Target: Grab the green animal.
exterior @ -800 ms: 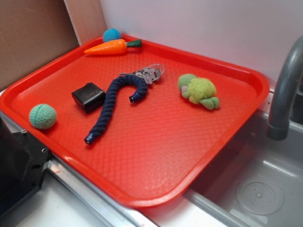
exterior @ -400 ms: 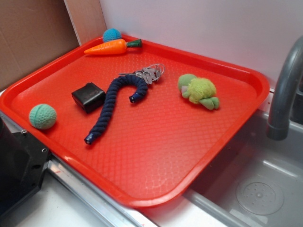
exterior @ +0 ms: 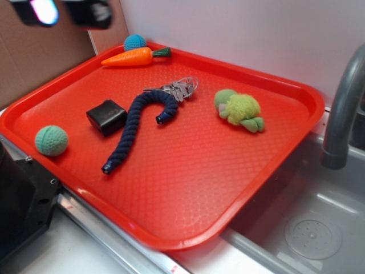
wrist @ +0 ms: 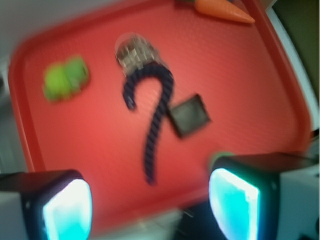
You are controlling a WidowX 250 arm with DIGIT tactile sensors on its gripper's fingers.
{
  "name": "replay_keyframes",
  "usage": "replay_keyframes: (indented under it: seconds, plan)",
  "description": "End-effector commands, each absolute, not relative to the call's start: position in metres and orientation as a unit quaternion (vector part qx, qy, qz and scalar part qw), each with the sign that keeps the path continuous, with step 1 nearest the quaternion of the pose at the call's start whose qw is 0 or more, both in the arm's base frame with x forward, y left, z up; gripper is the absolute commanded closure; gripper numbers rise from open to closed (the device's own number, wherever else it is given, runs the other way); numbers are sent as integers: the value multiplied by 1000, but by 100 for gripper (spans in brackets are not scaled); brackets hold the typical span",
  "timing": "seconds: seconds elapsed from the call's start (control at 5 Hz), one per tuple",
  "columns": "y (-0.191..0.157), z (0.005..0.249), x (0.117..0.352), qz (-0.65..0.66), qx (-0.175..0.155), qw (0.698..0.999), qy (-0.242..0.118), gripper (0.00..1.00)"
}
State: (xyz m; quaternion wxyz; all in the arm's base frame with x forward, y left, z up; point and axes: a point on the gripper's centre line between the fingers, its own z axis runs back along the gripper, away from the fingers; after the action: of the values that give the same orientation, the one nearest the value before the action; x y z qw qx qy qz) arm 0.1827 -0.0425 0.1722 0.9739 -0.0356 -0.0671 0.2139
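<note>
Red plastic fills most of the scene: a large, shallow tray (exterior: pixel 188 188) with a textured floor and raised rim sits beside a grey metal sink (exterior: pixel 308 228), whose curved grey faucet (exterior: pixel 342 108) rises at the right edge.

The green animal (exterior: pixel 238 110), a small fuzzy plush toy with a yellow-green woolly body and darker green head and feet, lies on the tray floor toward the far right, near the rim on the sink side. It sits alone, apart from everything else. In the blurred wrist view it appears as a bright green blob (wrist: pixel 65 77) near the tray's left edge.

Near the middle of the tray lies a dark blue braided rope (exterior: pixel 137 125), bent like a hook. Its curved end touches a small bunch of silvery metal keys (exterior: pixel 179 87). Just left of the rope sits a small black box-like block (exterior: pixel 106 117). A teal crocheted ball (exterior: pixel 51 140) rests near the tray's left rim. At the far corner lies an orange carrot toy with a green top (exterior: pixel 134 56), and just behind it, a second, bluer crocheted ball (exterior: pixel 134 42).

The gripper (exterior: pixel 60 11) hangs high over the tray's near left side, well apart from the green animal and touching nothing. In the wrist view its two fingertips (wrist: pixel 67 210), glowing pale cyan in dark frames, stand far apart with a wide gap between them, and nothing is held.
</note>
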Motion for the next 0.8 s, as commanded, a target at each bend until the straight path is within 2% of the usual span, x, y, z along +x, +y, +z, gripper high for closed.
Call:
replay_keyframes:
  seconds: [0.0, 0.2, 0.6]
  plan:
    - [-71, 133, 267, 444, -129, 880, -110, 0]
    - [-81, 116, 291, 501, -127, 847, -122, 0]
    - [-101, 74, 305, 557, -61, 827, -49, 0]
